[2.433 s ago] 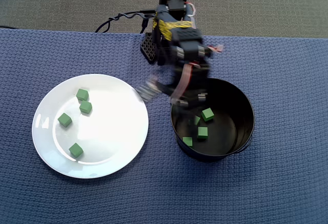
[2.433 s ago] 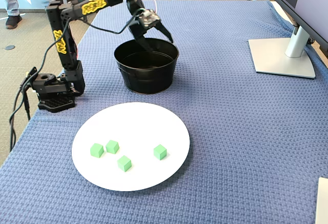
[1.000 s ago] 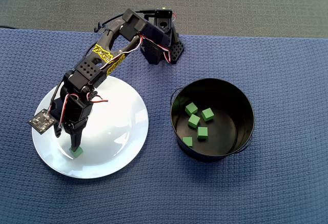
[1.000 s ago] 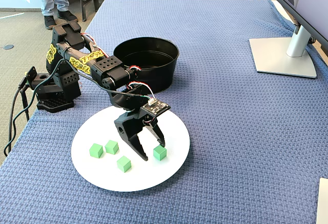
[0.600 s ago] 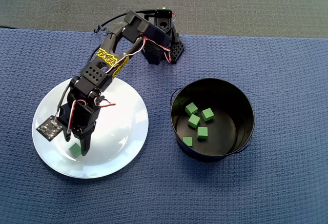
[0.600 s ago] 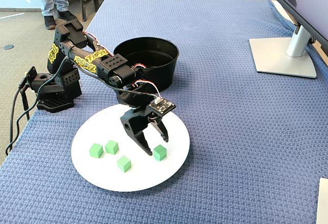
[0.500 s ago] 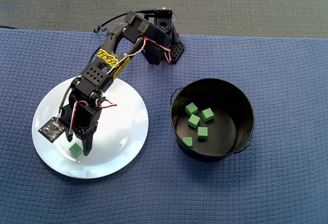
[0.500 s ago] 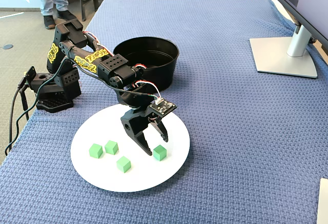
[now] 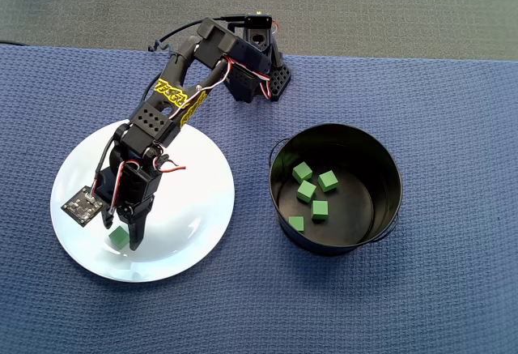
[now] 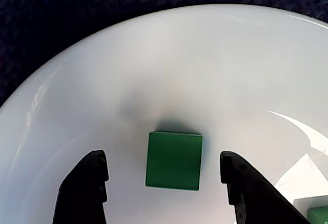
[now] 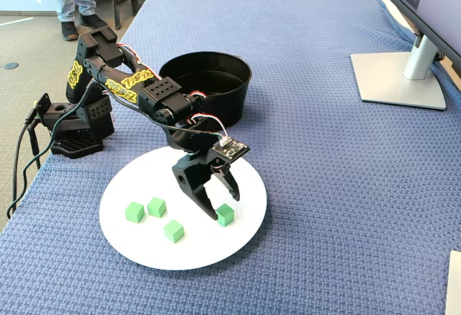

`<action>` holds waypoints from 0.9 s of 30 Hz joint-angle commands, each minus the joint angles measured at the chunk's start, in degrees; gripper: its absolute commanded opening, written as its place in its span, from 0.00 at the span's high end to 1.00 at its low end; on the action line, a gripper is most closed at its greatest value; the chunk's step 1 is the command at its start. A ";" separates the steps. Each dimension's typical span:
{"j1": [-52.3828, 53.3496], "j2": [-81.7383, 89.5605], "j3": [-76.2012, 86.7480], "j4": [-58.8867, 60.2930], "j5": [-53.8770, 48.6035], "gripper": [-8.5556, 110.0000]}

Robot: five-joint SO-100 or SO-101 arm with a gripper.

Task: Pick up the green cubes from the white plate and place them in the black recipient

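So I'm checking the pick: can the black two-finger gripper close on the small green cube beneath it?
Probably yes: the black two-finger gripper is open, the small green cube sits between its fingers, apart from both, nothing else between.

Bare glossy white round plate [image 10: 169, 65] on every side of the small matte green cube [image 10: 174, 160] in the wrist view, with clear gaps between cube and black jaws on both flanks. Three more green cubes [image 11: 153, 217] grouped further left on the plate in the fixed view, well apart. Tall round black metal pot [image 11: 209, 91] behind, beyond the rim. Open blue woven bench cloth [image 11: 338, 185] to the right.
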 commanded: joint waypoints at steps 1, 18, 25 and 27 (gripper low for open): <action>-0.44 -0.26 -1.67 -1.49 0.00 0.76; -0.18 -0.62 0.00 -6.06 1.67 0.93; -0.79 15.82 -0.97 6.06 15.12 0.93; -1.05 23.20 -0.35 11.43 20.13 0.93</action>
